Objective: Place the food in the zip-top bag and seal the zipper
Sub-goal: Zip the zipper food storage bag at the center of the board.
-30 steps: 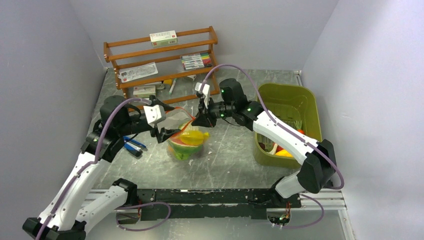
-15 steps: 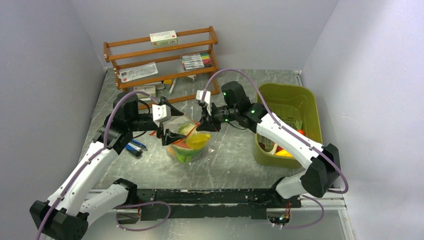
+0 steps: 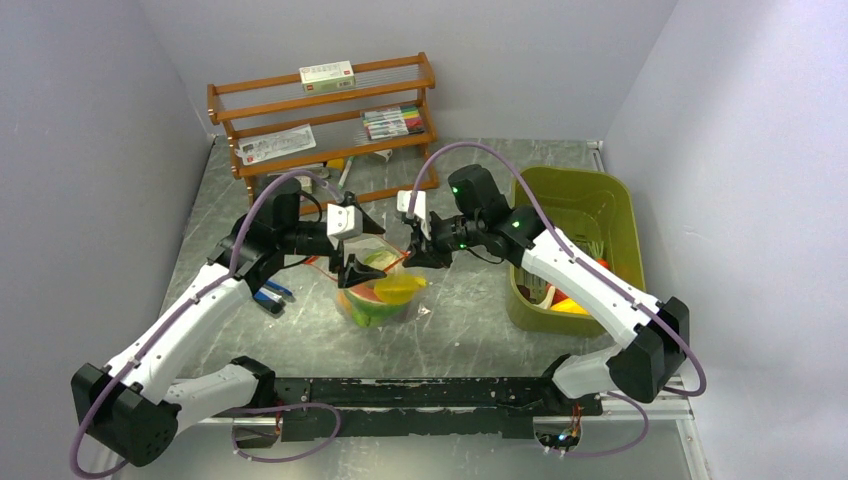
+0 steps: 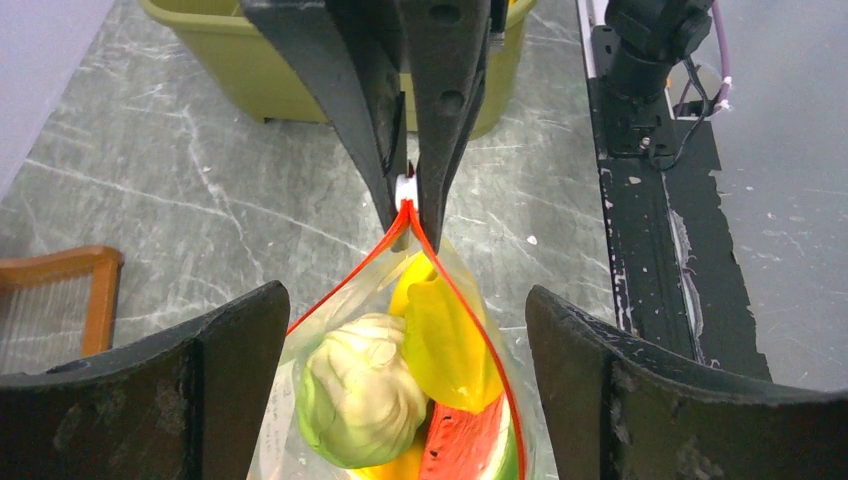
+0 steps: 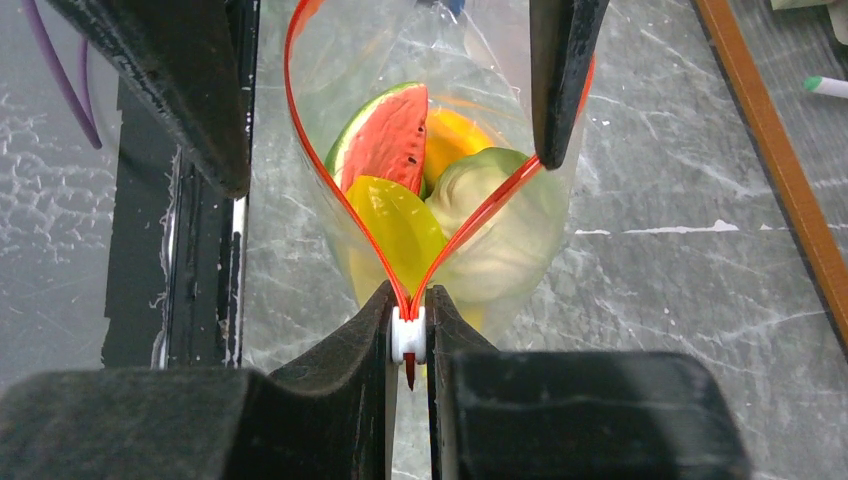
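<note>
Item: clear crinkly zip-top bag (image 5: 520,235) of glossy toy food (image 5: 385,135); light, limp, slippery. Sits between the wide jaws of my left gripper (image 4: 405,300). My right gripper (image 5: 408,300) pinches the white slider (image 5: 408,335) of the red-orange zipper strip (image 4: 345,270): best hold, I judge.

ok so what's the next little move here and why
Probably close the left hand on the mouth of the zip-top bag near the slider. The food is inside, the zipper gapes in a V, the right hand is shut on the white slider at its point, and the left stands open astride the mouth. Anchoring the bag there should let the slider run.
</note>
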You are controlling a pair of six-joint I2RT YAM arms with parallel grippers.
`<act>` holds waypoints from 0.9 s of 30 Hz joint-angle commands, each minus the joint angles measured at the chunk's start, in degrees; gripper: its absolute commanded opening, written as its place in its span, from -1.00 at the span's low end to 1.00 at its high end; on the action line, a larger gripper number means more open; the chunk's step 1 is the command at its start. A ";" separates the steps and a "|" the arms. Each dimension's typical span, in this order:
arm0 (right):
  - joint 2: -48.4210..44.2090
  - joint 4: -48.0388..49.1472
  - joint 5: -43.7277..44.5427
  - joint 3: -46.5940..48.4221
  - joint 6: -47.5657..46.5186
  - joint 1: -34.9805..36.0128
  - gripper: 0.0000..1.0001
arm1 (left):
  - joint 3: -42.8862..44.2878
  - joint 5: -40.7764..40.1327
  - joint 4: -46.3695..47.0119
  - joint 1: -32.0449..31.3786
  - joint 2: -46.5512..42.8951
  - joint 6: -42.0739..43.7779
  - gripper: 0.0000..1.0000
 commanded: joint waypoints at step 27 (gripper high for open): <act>-9.13 10.63 -2.81 -7.46 -3.74 0.15 -0.82 | -1.88 1.58 5.46 -3.62 4.67 7.09 -0.77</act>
